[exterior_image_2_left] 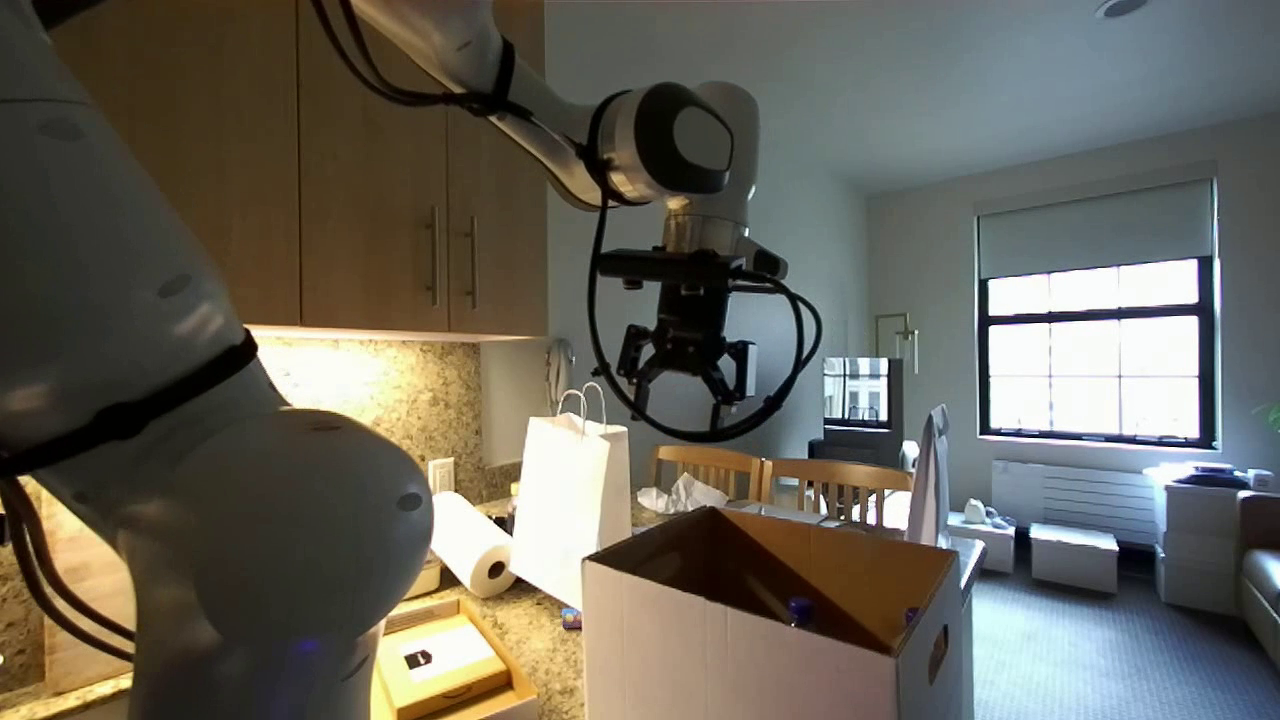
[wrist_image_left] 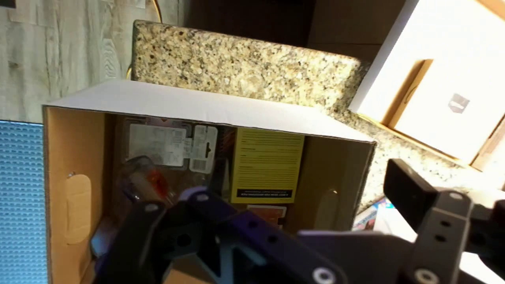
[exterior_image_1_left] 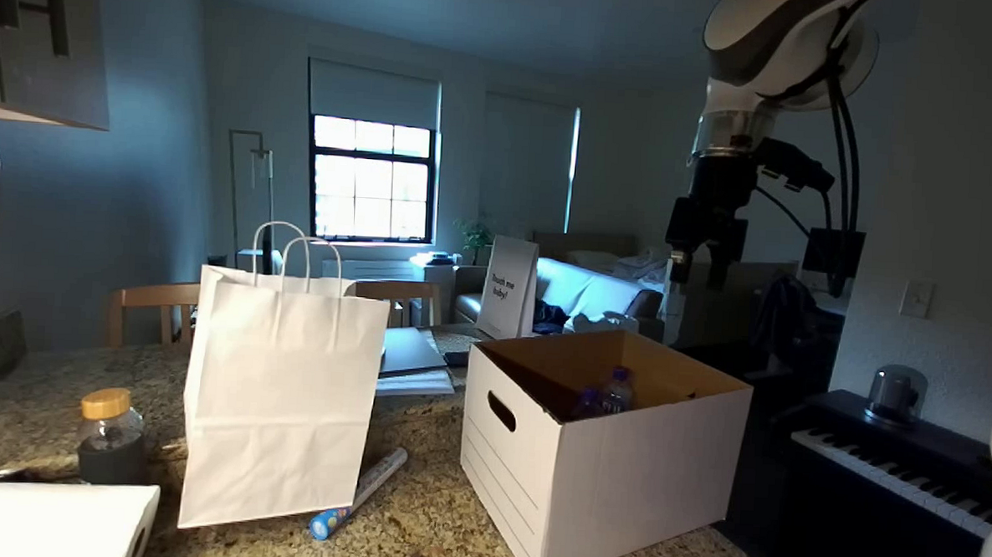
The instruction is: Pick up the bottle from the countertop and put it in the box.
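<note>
The white box (exterior_image_1_left: 642,477) stands at the end of the speckled countertop (exterior_image_1_left: 419,509), open at the top; it also shows in an exterior view (exterior_image_2_left: 740,660). A clear bottle (exterior_image_1_left: 618,393) with a purple cap is inside the box, and a second purple cap (exterior_image_1_left: 589,397) shows beside it. In an exterior view the caps (exterior_image_2_left: 800,611) also show over the rim; the bottles' lower parts are hidden. In the wrist view a clear bottle with a red mark (wrist_image_left: 156,181) lies behind my finger. My gripper (exterior_image_2_left: 680,405) is above the box, its fingers (wrist_image_left: 272,213) spread and nothing between them.
A tall white paper bag (exterior_image_1_left: 286,395) stands beside the box, with a blue-ended tube (exterior_image_1_left: 357,494) at its foot. A jar with an orange lid (exterior_image_1_left: 110,442), a paper towel roll (exterior_image_2_left: 475,545) and an open carton (exterior_image_2_left: 450,660) are on the counter. A sign (exterior_image_1_left: 508,287) stands behind the box.
</note>
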`<state>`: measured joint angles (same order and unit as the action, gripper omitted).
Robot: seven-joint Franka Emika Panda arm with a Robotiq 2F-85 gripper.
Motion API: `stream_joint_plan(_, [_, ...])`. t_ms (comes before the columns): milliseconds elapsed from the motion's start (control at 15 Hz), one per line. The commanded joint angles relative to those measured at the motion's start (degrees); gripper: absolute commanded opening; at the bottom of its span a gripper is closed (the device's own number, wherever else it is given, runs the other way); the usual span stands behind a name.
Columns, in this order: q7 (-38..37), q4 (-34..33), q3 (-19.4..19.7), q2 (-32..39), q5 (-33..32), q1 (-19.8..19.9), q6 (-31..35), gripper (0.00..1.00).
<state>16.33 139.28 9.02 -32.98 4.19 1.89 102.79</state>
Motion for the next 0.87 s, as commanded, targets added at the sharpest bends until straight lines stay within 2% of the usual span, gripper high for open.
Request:
stream_joint_plan(0, [1.44, 4.60, -0.85, -5.53, 4.63, -2.94, -0.37, 1.00])
stream_joint_plan(333, [1.13, 10.23, -2.79, -7.88, 9.47, -7.21, 1.40, 1.00])
stream_joint_plan(400, [0.30, 7.40, -2.58, -6.13, 7.69, -6.14, -0.09, 1.00])
stream_joint_plan(800, [0.28, 7.70, -2.65, -6.19, 7.80, -6.11, -0.04, 1.00])
